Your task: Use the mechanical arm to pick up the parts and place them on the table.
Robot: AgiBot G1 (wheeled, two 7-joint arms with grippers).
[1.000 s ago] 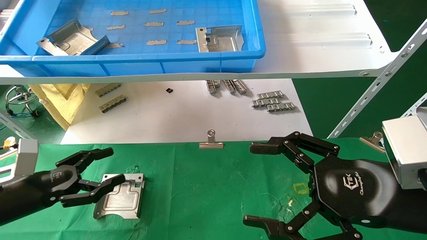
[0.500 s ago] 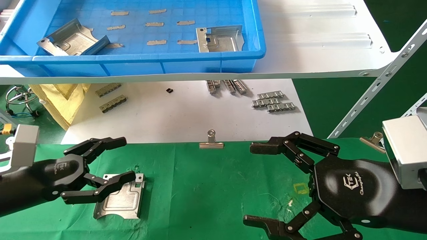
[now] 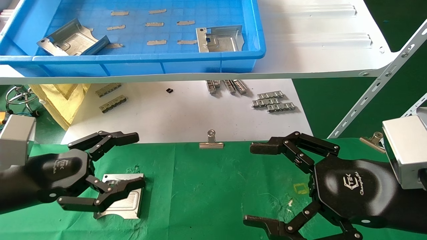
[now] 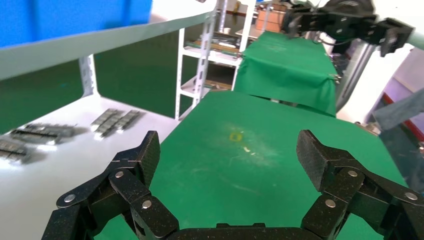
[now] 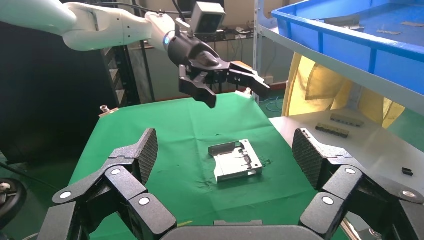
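Part on tabletop (image 3: 213,186): one plate (image 3: 125,203) lies flat on the green cloth, released.
Left end effector (image 3: 133,160): fingers spread wide, empty, now risen above the plate since a second ago; placement looks done.
Right end effector (image 3: 253,183): open, empty, parked.
Blue bin (image 3: 150,61): two parts (image 3: 220,40) remain, next to fetch.

1 part (image 3: 121,196) lies flat on the tabletop (image 3: 206,190) at left; 2 parts (image 3: 71,38) sit in the bin (image 3: 140,61) on the shelf (image 3: 317,50) behind, strips (image 3: 273,101) on the sheet (image 3: 186,116) beneath
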